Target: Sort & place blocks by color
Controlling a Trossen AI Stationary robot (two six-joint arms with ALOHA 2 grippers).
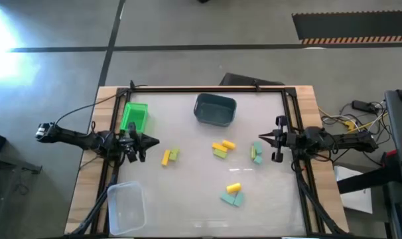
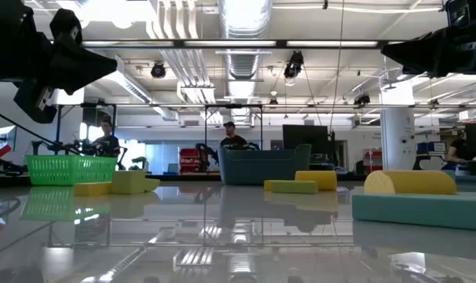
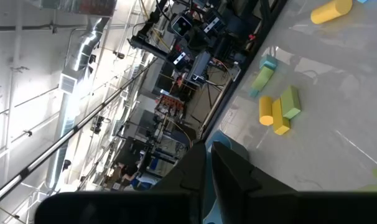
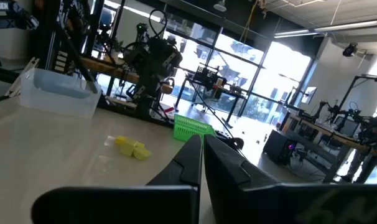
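Small yellow, lime and teal blocks lie scattered on the glossy table. A yellow bar [image 1: 166, 157] lies beside a lime block [image 1: 174, 154], just right of my left gripper [image 1: 152, 141]. Yellow and lime pieces [image 1: 221, 148] sit mid-table. A lime block and two teal blocks lie just on the near side of my right gripper [image 1: 261, 138]. A yellow cylinder [image 1: 233, 188] rests by teal wedges [image 1: 231, 198] toward the near edge. Both grippers hover shut and empty, tips pointing at each other; the wrist views show the fingers closed [image 3: 207, 155] [image 4: 201, 144].
A bright green bin [image 1: 134, 117] stands at the far left, a dark teal bin [image 1: 215, 109] at the far middle, and a clear bin [image 1: 126, 207] at the near left corner. Black frame rails [image 1: 290, 119] border the table. People show in the room beyond.
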